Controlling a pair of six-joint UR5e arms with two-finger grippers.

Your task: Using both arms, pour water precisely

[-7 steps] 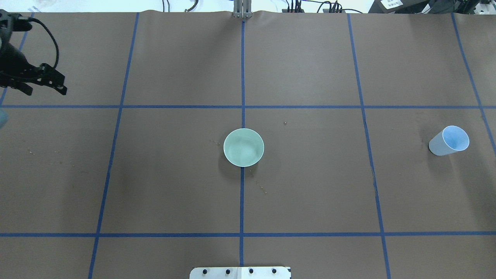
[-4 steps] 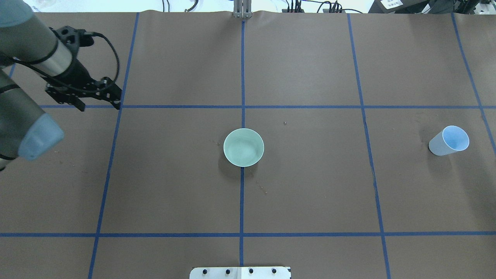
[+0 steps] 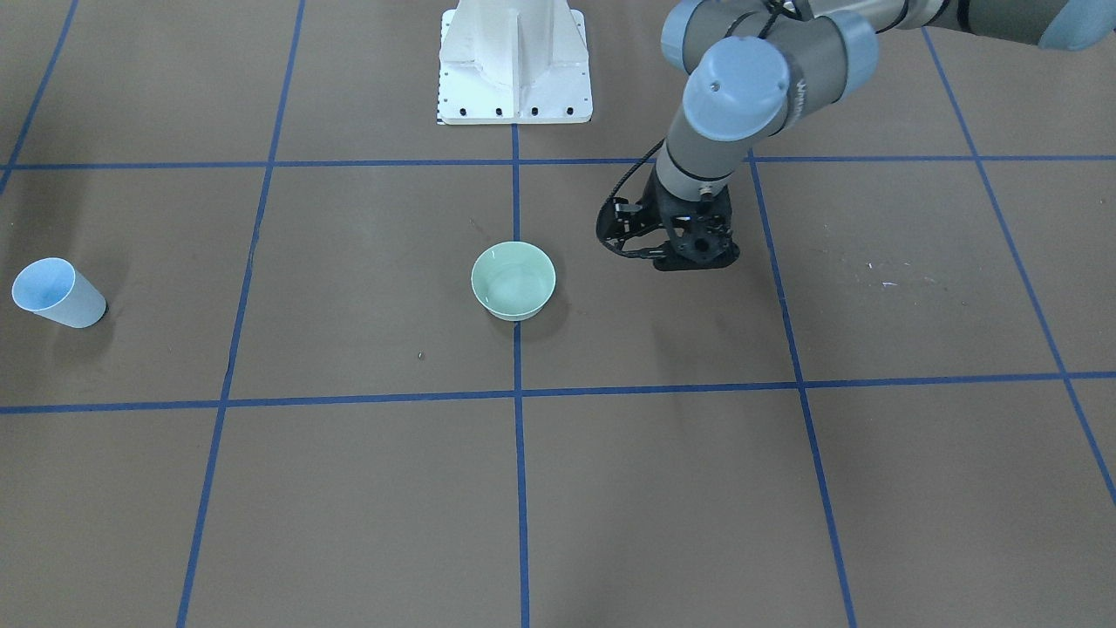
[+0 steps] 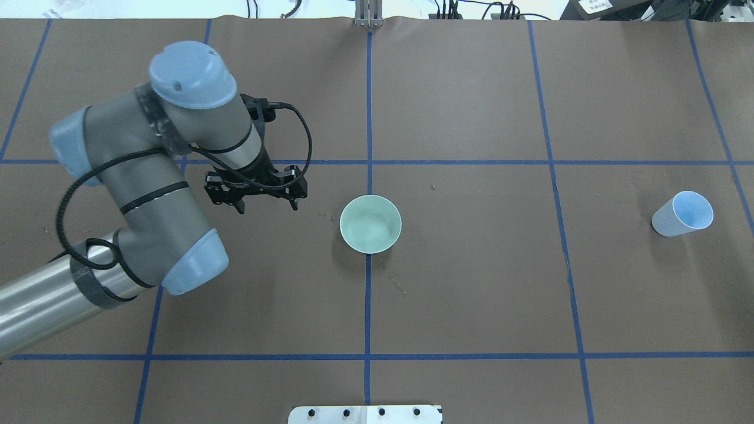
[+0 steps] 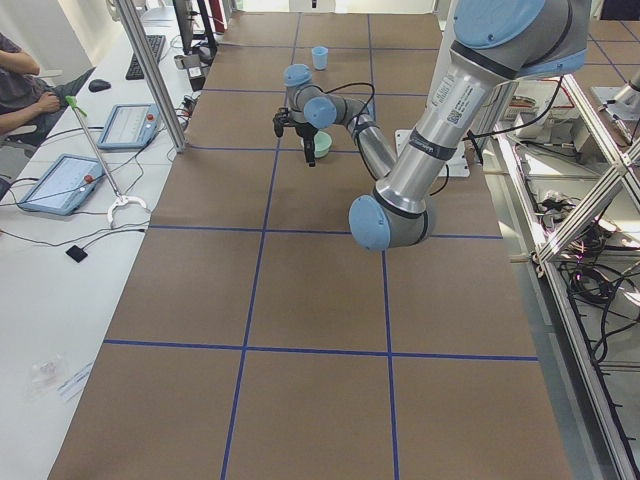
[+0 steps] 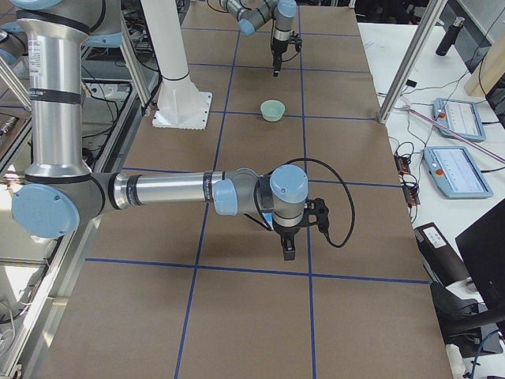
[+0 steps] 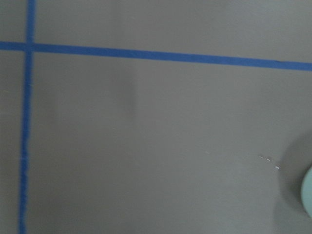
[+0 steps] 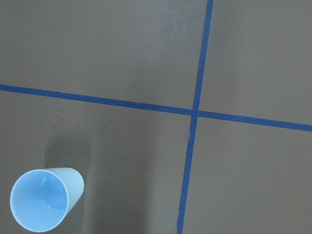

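Observation:
A pale green bowl [image 4: 370, 227] stands at the table's middle; it also shows in the front view [image 3: 513, 281]. A light blue cup [image 4: 682, 214] stands upright at the far right, apart from both arms. My left gripper [image 4: 266, 207] points down, open and empty, just left of the bowl and above the table; the front view [image 3: 695, 260] shows it too. My right gripper [image 6: 288, 251] shows only in the exterior right view, so I cannot tell if it is open. Its wrist view looks down on the cup [image 8: 44, 200], where a small white glint may be water.
Brown table cover with a blue tape grid [image 4: 369, 162]. The white pedestal base [image 3: 514, 61] stands at the robot's side of the table. A few small crumbs [image 4: 400, 287] lie near the bowl. Operators' tablets [image 5: 60, 180] lie on the white bench beyond the table.
My left arm has swung in from the far left edge towards the middle; its gripper now hangs just left of the bowl, still open. Bowl and cup have not moved.

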